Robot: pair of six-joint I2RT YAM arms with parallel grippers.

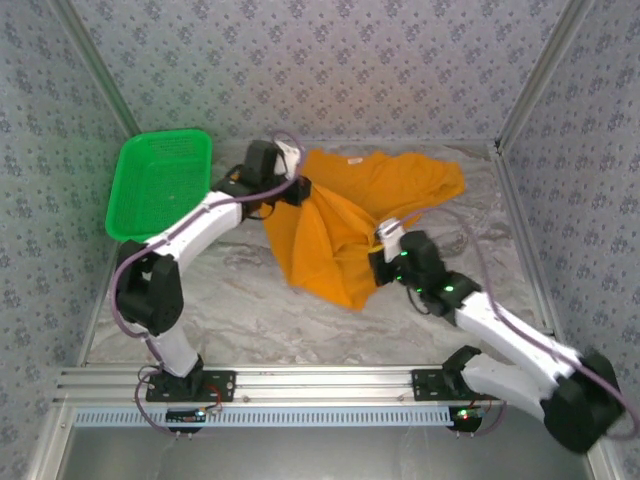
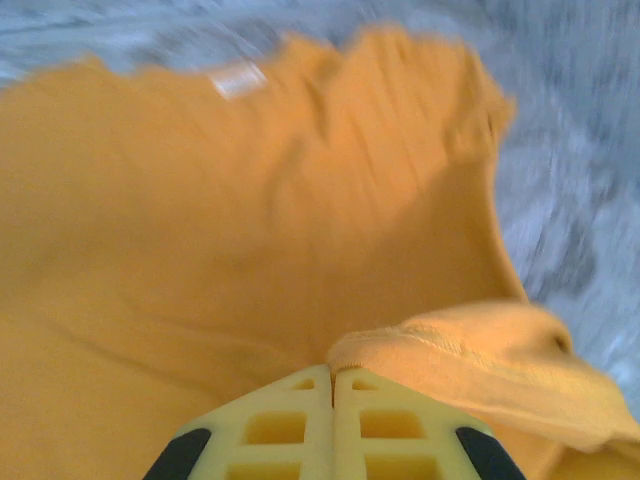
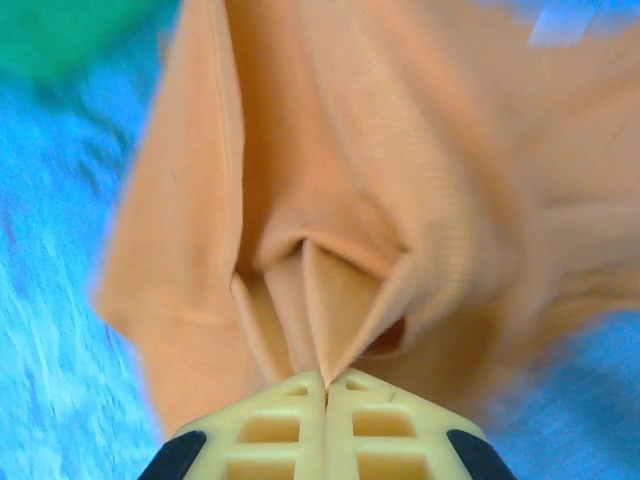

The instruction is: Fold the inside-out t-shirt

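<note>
Inside-out t-shirt (image 1: 340,210) lies rumpled on the bench (image 1: 250,300), just right of the green mesh basket (image 1: 160,185); left end effector (image 2: 332,372) is pressed together on a fold at its left edge, and right end effector (image 3: 326,380) is pinching gathered cloth at its near side.

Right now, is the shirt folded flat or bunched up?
Bunched up, not folded: the shirt sits in uneven creases, with the left gripper and the right gripper each shut on a pinch of its cloth.
</note>
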